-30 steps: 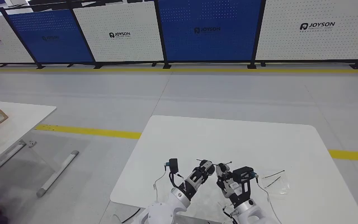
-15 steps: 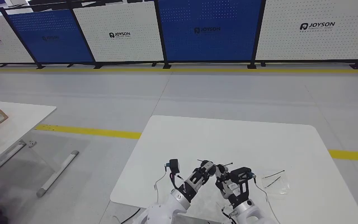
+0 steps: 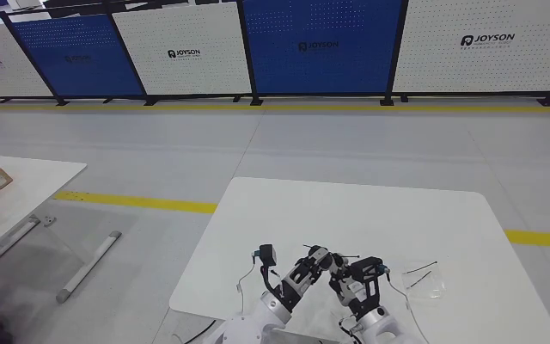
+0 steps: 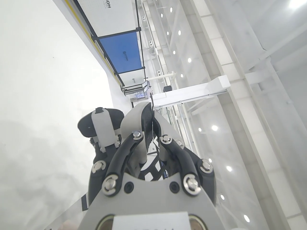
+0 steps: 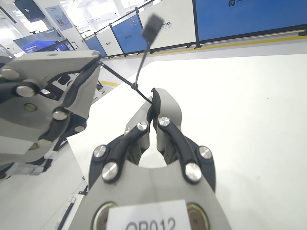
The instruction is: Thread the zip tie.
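Observation:
A black zip tie (image 5: 120,76) is held above the near edge of the white table (image 3: 361,215). My right gripper (image 5: 152,100) is shut on one end of its strap. My left gripper (image 5: 97,62) is shut on the strap's other end, a short way off. From a small knot midway along the strap, another length rises to the square head (image 5: 151,27). I cannot tell whether the strap passes through the head. In the left wrist view the left gripper (image 4: 151,118) pinches the thin strap, whose tip pokes out past the fingers. From above, both grippers (image 3: 331,262) nearly meet.
A clear bag (image 3: 425,277) holding loose black zip ties lies on the table beside my right arm. The table's far half is bare white surface. Blue and white partition panels (image 3: 318,47) stand across the floor beyond a yellow line.
The two grippers have drawn a little closer together, each still holding the zip tie. The bag has not moved.

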Action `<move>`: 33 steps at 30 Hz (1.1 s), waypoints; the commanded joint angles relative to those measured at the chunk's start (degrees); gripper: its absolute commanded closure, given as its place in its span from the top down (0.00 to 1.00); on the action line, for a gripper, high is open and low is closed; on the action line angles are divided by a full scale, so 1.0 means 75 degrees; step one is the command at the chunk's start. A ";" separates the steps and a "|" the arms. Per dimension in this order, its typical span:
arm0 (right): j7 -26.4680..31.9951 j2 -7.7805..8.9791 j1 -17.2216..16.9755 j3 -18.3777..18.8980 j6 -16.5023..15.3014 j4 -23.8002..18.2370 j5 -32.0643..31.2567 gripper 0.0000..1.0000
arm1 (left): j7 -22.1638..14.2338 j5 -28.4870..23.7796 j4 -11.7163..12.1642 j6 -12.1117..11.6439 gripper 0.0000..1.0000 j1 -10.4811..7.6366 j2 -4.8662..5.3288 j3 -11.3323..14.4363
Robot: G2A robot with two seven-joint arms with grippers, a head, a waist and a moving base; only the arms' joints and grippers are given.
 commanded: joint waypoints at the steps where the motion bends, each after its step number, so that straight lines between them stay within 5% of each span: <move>1: 0.0019 0.0001 0.0010 -0.0008 0.0001 0.0011 -0.0020 0.00 | -0.0018 -0.0024 -0.0035 -0.0034 0.00 0.0024 0.0004 -0.0011; 33: 0.0084 0.0008 0.0116 -0.0038 -0.0040 0.0205 -0.0067 0.00 | -0.0150 0.0208 -0.0751 -0.0465 0.00 0.0486 0.0085 -0.0041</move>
